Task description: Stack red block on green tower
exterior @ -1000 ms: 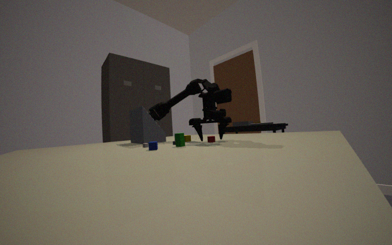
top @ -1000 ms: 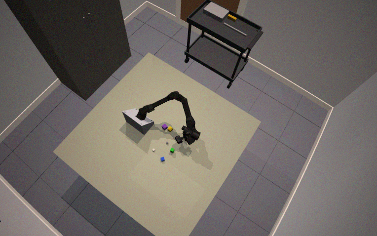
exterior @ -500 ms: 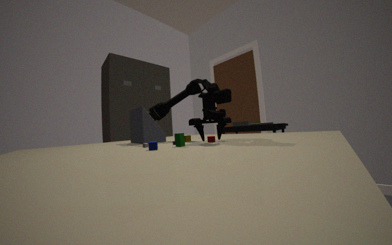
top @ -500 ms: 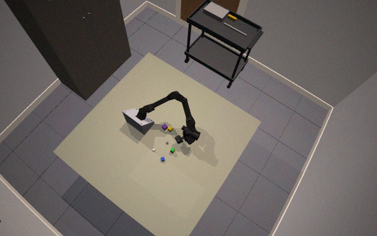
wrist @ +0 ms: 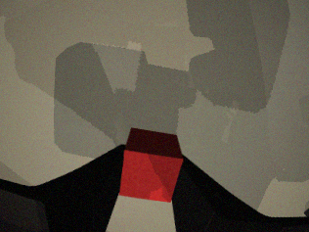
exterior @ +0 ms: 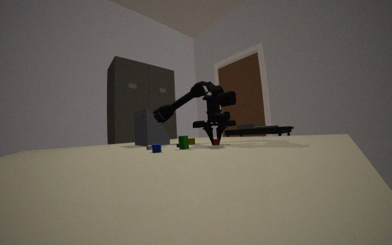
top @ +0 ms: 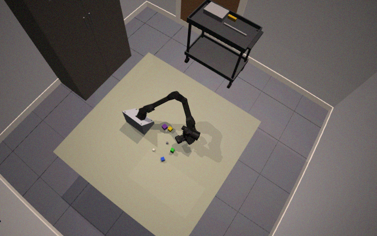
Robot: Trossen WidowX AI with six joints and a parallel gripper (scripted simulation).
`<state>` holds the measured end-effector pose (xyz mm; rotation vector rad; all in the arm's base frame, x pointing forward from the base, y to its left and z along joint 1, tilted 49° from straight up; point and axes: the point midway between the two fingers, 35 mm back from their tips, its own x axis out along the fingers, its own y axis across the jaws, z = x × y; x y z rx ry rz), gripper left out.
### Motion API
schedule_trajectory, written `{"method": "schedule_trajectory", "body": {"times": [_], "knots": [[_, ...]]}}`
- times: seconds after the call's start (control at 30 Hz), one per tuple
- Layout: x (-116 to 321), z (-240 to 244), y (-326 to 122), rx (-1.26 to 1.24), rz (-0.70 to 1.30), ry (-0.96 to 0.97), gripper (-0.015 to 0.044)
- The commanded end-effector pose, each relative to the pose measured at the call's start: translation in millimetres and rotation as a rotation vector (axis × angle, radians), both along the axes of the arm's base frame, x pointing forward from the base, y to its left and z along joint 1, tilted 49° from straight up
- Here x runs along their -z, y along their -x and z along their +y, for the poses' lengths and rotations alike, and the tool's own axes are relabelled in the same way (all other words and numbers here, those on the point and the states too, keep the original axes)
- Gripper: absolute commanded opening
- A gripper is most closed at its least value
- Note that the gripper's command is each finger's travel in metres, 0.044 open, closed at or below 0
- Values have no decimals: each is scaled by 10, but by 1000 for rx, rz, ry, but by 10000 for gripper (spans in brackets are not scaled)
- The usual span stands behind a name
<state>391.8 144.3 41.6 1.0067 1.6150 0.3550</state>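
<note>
Red block: lost beneath the end effector from above; partly covered by a fingertip in the exterior view.
Fingers: cut off by the wrist picture's edges.
Yellow block: partly behind the green tower in the exterior view.
Purple block: hidden in the exterior view.
Cabinet: top cut off from above.
Door: cropped from above.
Cart: lower shelf hidden in the exterior view.
Small white piece: too small to identify.
</note>
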Motion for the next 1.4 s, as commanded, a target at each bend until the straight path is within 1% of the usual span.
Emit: {"method": "schedule_trajectory", "body": {"times": [0.0,0.87,1.17,1.37], "knots": [[-4,-5,9,0,5,-1,0],[-754,-895,6,0,5,4,0],[-741,-917,3,0,5,4,0],[-340,-1278,30,3,5,14,0]]}}
